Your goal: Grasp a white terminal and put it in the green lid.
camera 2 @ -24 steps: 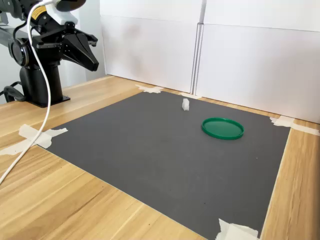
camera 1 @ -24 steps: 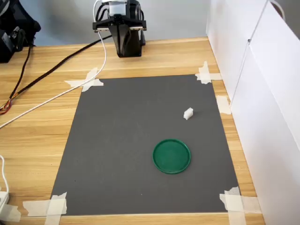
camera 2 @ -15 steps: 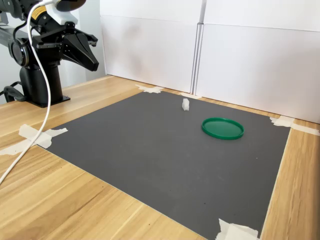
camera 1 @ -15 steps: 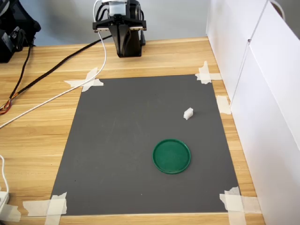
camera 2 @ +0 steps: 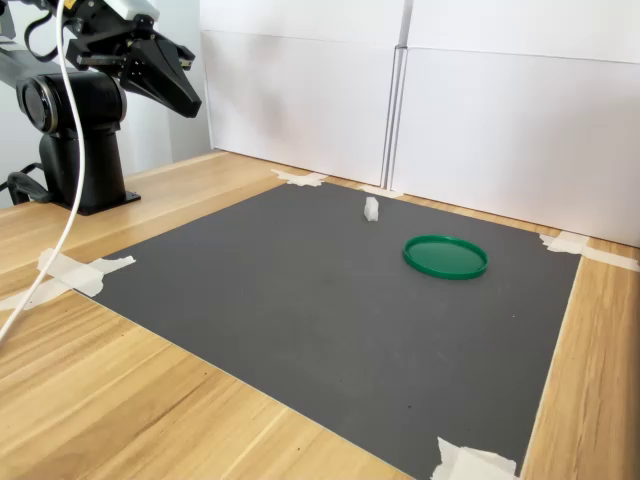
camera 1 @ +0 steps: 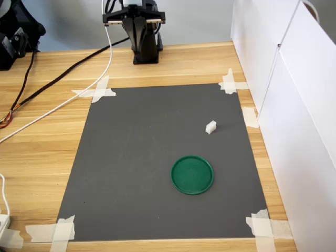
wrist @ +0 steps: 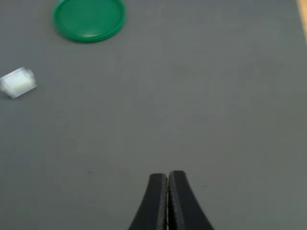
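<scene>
A tiny white terminal (camera 1: 210, 126) (camera 2: 371, 208) (wrist: 18, 82) lies on the dark grey mat (camera 1: 157, 157), toward the first exterior view's right. The round green lid (camera 1: 192, 175) (camera 2: 445, 256) (wrist: 88, 19) rests flat on the mat a little nearer that camera, with nothing in it. My gripper (wrist: 167, 178) (camera 2: 190, 105) is shut and holds nothing. It hangs high above the table near the arm's base (camera 1: 145, 44), far from both objects.
White panels (camera 1: 283, 105) wall off the first exterior view's right side. Tape strips (camera 1: 95, 90) hold the mat's corners. Cables (camera 1: 58, 79) trail across the wooden table at the first exterior view's left.
The arm has lifted the gripper higher and tipped it forward. The terminal and the lid have not moved.
</scene>
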Controlling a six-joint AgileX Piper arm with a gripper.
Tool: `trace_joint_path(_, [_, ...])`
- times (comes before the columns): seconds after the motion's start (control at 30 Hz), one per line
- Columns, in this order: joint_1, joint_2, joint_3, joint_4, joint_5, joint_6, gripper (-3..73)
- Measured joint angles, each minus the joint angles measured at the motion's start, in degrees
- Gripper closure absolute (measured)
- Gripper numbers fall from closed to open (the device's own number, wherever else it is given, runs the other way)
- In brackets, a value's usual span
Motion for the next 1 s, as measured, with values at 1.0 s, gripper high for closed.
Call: trace_joint_path(1.0, [30.56, 46.90, -41.07, -9.45, 14.05, -11.91, 71.6])
